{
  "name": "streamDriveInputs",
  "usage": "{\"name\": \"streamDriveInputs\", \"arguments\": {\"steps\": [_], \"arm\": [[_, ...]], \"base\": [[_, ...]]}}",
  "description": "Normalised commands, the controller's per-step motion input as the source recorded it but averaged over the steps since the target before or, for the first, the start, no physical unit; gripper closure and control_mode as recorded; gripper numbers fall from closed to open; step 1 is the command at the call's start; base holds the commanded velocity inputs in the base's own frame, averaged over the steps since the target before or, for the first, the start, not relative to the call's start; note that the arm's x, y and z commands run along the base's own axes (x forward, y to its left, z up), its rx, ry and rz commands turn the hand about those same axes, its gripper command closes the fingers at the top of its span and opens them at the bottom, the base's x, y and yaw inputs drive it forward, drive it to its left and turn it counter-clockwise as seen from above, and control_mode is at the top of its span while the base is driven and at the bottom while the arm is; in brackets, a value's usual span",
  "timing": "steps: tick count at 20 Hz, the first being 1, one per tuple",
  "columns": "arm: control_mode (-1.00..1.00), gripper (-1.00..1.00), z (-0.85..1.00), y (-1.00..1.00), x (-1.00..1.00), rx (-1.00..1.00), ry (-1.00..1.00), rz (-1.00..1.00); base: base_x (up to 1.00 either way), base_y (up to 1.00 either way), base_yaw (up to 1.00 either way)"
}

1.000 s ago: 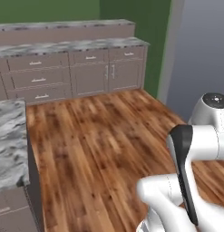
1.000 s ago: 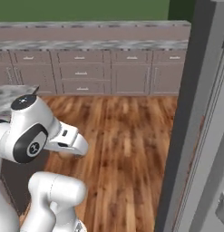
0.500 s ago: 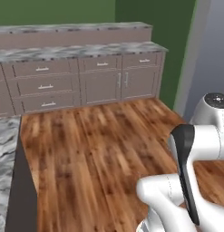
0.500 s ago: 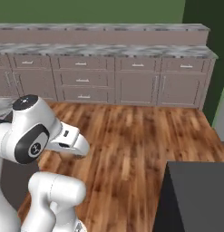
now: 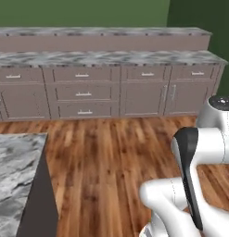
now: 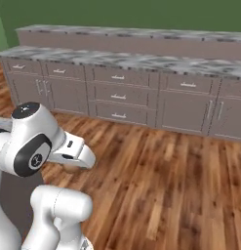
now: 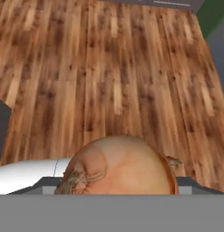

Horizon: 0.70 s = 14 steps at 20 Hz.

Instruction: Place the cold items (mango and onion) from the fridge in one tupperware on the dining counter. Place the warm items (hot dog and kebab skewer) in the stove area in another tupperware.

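In the hand view the onion (image 7: pixel 120 167), round and tan with papery skin, sits low and close between the tips of my gripper (image 7: pixel 115 183), which is shut on it. From the right base view the hand (image 6: pixel 73 151) is folded in close to the arm, and a bit of the onion (image 6: pixel 69 169) peeks out under it, high above the wooden floor. The mango, hot dog, kebab skewer and tupperware are out of view.
A row of grey cabinets (image 5: pixel 83 92) with a marble top (image 6: pixel 141 61) runs along the green back wall. A marble counter corner (image 5: pixel 14 176) stands at the lower left of the left base view. Wooden floor (image 5: pixel 111 152) lies between them.
The whole scene has swung as the base turned: the grey panel at the right has left the picture and the cabinets now face me. The arm keeps its folded pose with the onion.
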Motion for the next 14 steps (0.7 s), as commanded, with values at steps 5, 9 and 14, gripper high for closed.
{"name": "streamDriveInputs", "arguments": {"steps": [5, 9, 14], "arm": [[1.0, 1.0, 0.0, 0.0, 0.0, 0.0, 0.0, 0.0], [1.0, 1.0, 0.0, 0.0, 0.0, 0.0, 0.0, 0.0], [1.0, 1.0, 0.0, 0.0, 0.0, 0.0, 0.0, 0.0]], "base": [[1.0, -0.17, 0.41], [1.0, -0.34, 0.42], [1.0, -0.59, 0.49]]}}
